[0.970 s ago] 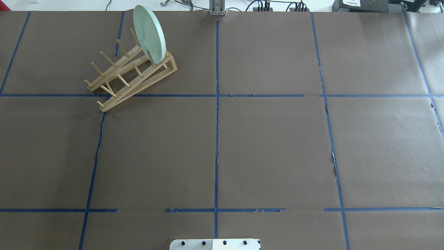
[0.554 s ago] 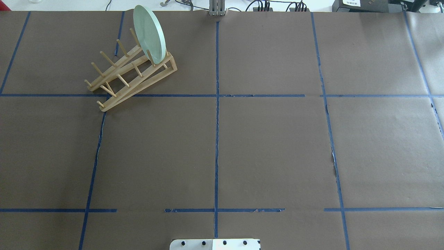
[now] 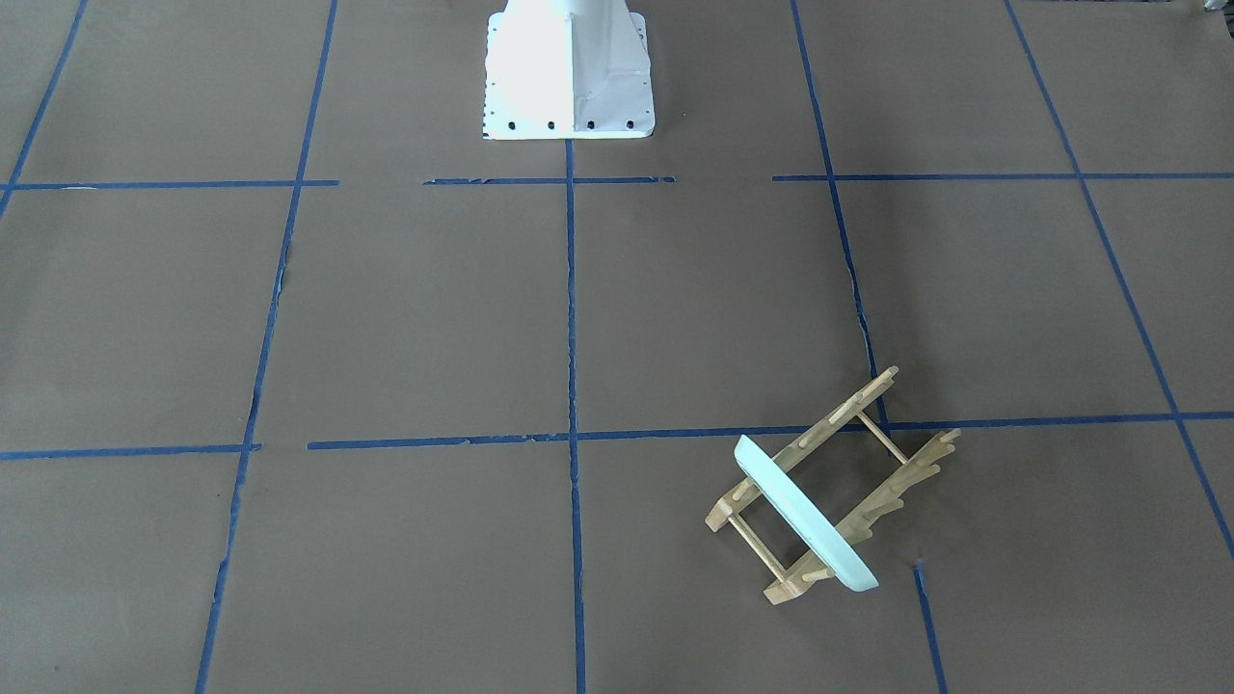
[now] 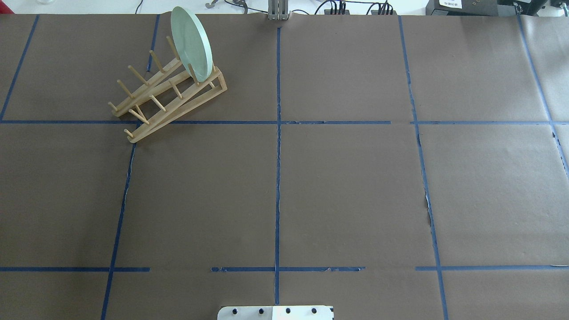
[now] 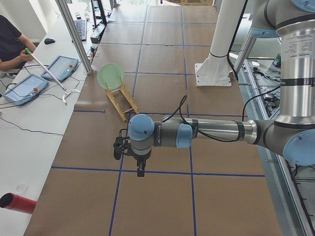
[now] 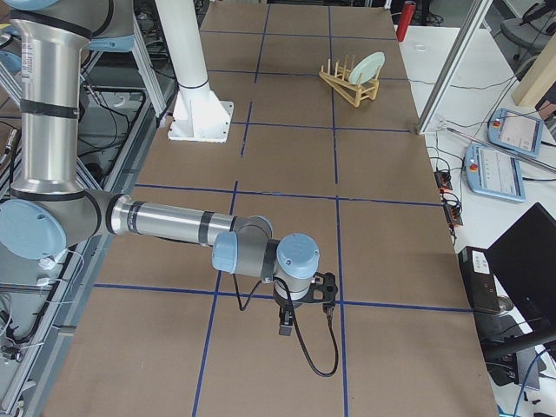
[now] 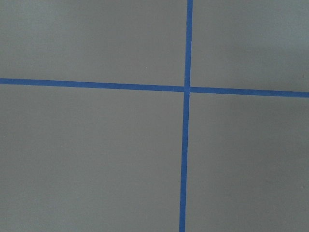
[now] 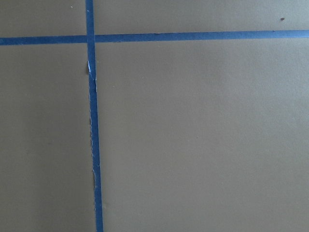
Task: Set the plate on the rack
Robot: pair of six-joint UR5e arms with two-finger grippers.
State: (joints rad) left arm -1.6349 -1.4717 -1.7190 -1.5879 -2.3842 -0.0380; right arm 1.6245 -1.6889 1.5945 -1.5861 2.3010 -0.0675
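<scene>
The left fingers (image 5: 141,169) point down over the brown tabletop (image 4: 346,191), near a crossing of blue tape lines (image 4: 278,178). I cannot tell whether they are open or closed. The right fingers (image 6: 284,327) hang likewise over another crossing, their state also unclear. Well apart from both, the plate (image 4: 191,42) stands on edge in the rack (image 4: 169,100), between pegs at the end farthest from the robot, on its left side.
</scene>
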